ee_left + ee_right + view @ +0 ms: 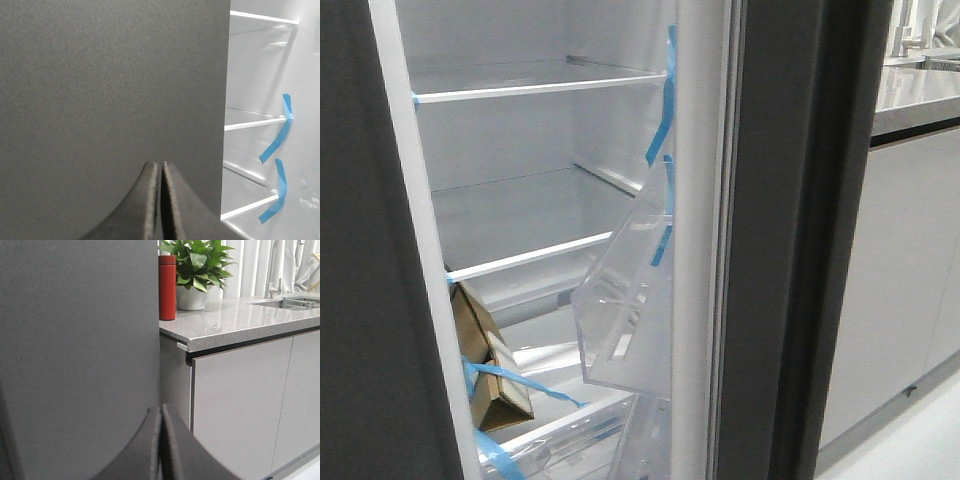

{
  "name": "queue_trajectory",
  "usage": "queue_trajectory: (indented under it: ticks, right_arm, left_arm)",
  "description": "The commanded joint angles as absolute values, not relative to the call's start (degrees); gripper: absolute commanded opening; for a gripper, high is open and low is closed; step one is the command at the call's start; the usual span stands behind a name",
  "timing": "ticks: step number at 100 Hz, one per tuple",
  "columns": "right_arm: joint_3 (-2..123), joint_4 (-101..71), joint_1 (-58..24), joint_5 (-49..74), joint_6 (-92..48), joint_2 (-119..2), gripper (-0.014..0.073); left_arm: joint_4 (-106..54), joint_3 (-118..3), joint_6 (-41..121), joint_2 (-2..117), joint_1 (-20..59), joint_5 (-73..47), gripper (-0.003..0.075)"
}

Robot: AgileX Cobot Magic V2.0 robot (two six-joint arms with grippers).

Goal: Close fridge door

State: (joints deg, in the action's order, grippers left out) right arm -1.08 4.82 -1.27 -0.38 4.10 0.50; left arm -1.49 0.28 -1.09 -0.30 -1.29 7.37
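The fridge door (790, 250) stands open at the right of the fridge and is seen nearly edge-on. Its white inner lining (700, 300) carries clear plastic bins (625, 310) and blue tape strips (665, 110). Its matte dark-grey outer face (80, 340) fills the left of the right wrist view. My right gripper (161, 409) is shut and empty, close in front of that face; I cannot tell if it touches. My left gripper (160, 165) is shut and empty, facing the second plain dark-grey panel (110, 90). Neither gripper shows in the front view.
The fridge interior has white shelves (540, 88) and a brown cardboard box (485, 370) taped low down. Pale grey cabinet doors (240, 405) stand right of the door under a stone countertop (235, 320) with a red bottle (167, 287), a potted plant (192, 270) and a sink (295, 302).
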Motion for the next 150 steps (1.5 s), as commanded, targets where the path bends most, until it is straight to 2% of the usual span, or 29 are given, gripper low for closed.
queue_trajectory:
  ticks: [1,16,43,63,86,129,141,150]
  right_arm:
    - [-2.12,5.27,-0.84,-6.62,3.65,1.38,-0.0046]
    - [2.02,0.57,-0.84,-11.47,3.65,-3.37,-0.0046]
    - [19.38,-3.42,-0.84,-11.14,3.65,-20.62,-0.0046]
    - [31.94,-14.99,-0.84,-11.06,3.65,-32.72,-0.0046]
    - [42.36,-20.8,-0.84,-6.98,3.65,-42.58,-0.0046]
    - [44.91,-22.86,-0.84,-5.44,3.65,-46.09,-0.0046]
    - [44.91,-33.17,-0.84,-4.87,2.52,-46.34,-0.0046]
    - [44.91,-45.53,-0.84,-5.76,-5.18,-46.86,-0.0046]
  left_arm:
    - [-1.72,2.3,-1.34,-0.91,-1.26,11.54,-0.002]
    - [-1.72,2.3,-1.34,-0.91,-1.26,11.54,-0.002]
    - [-1.72,2.3,-1.34,-0.91,-1.26,11.54,-0.002]
    - [-1.72,2.3,-1.34,-0.91,-1.26,11.54,-0.002]
    - [-1.72,2.3,-1.34,-0.91,-1.26,11.54,-0.002]
    - [-1.72,2.3,-1.34,-0.91,-1.26,11.54,-0.002]
    - [-1.72,2.3,-1.34,-0.91,-1.26,11.54,-0.002]
    - [-1.72,2.3,-1.34,-0.91,-1.26,11.54,-0.002]
